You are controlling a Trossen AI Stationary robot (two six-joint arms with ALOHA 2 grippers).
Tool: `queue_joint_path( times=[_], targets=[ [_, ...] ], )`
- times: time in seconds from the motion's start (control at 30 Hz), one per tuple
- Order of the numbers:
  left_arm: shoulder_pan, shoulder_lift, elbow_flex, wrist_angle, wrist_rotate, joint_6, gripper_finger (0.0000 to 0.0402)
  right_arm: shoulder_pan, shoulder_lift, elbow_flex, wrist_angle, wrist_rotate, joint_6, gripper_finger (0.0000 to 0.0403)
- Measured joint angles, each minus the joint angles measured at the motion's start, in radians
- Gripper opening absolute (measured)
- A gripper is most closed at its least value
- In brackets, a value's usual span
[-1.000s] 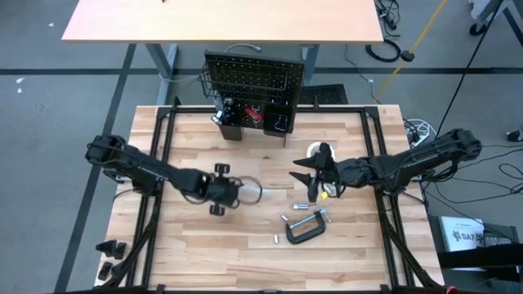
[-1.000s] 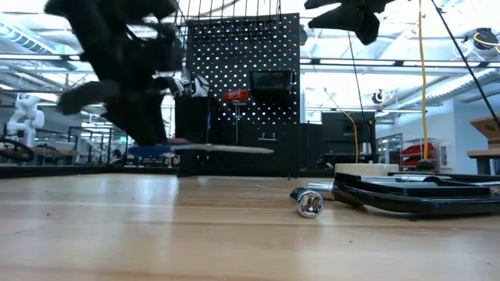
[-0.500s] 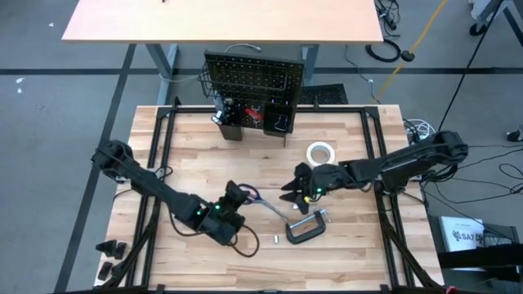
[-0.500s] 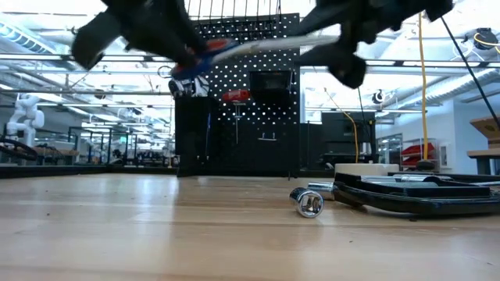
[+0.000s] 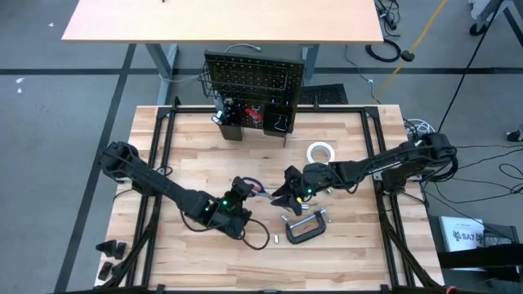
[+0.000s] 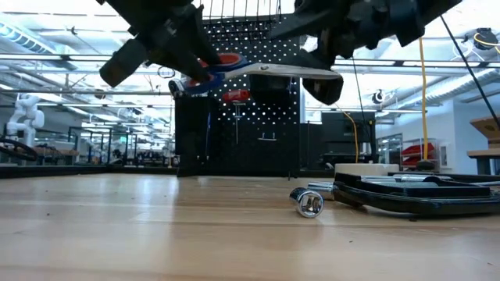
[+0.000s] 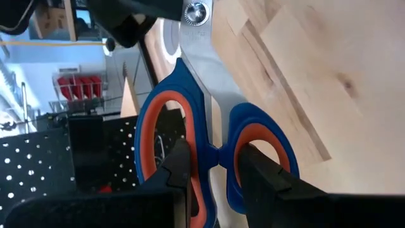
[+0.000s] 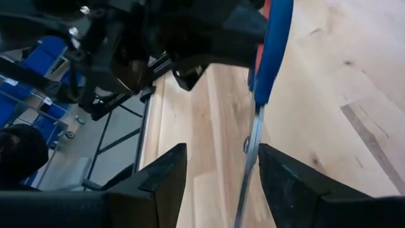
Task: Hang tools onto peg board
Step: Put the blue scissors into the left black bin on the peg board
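High view: the scissors (image 5: pixel 263 192) are held above the counter (image 5: pixel 188 147) just below the frame's centre, between the left gripper (image 5: pixel 242 196) and the right gripper (image 5: pixel 286 193), with the peg board (image 5: pixel 253 77) standing upright at the upper centre. In the left wrist view the left fingers (image 7: pixel 180 168) are closed on the blue-and-orange handle loops. In the right wrist view the right fingers (image 8: pixel 288 174) are spread on either side of the blades without touching them.
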Motion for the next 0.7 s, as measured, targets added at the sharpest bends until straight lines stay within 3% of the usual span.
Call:
queue_joint_path(
  times=[0.27,0.7],
  targets=[
    [0.005,0.0,0.002,0.038,0.005,-0.002,0.0079,-0.006,0.039,0.052,-0.028,-0.002,-0.031,0.0175],
    [0.005,0.0,0.0,0.077,-0.002,0.005,0.0079,-0.006,0.042,0.072,-0.105,0.039,-0.126,0.0023]
  ],
)
